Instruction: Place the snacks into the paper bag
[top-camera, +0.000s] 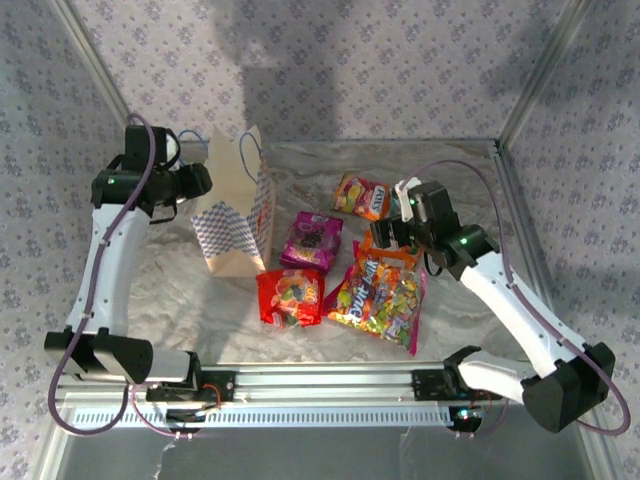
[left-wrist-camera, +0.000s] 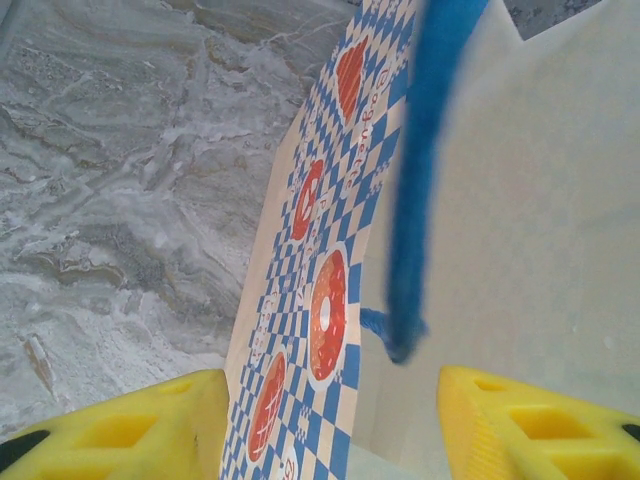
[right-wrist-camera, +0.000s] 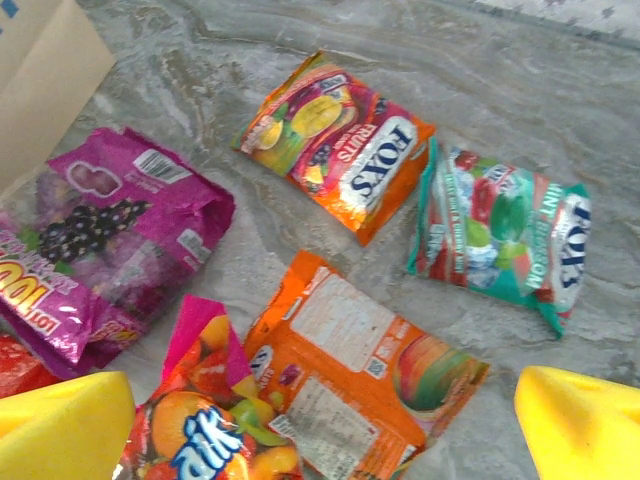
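The cream paper bag (top-camera: 238, 215) stands upright at the back left, and its checkered wall (left-wrist-camera: 330, 300) and blue cord handle (left-wrist-camera: 420, 180) run between my left gripper's yellow fingers (left-wrist-camera: 110, 430). My left gripper (top-camera: 205, 180) is open astride the bag's top edge. The snacks lie on the table: an orange packet (right-wrist-camera: 340, 145), a teal-white one (right-wrist-camera: 500, 235), a purple one (right-wrist-camera: 100, 240), a red one (top-camera: 290, 295), a small orange one (right-wrist-camera: 360, 370) and a large multicoloured one (top-camera: 378, 290). My right gripper (right-wrist-camera: 320, 430) hovers open over the small orange packet.
The marble-patterned table (top-camera: 180, 290) has a metal rail (top-camera: 330, 385) along its near edge and patterned walls around it. A corner of the bag (right-wrist-camera: 40, 70) stands just left of the purple packet.
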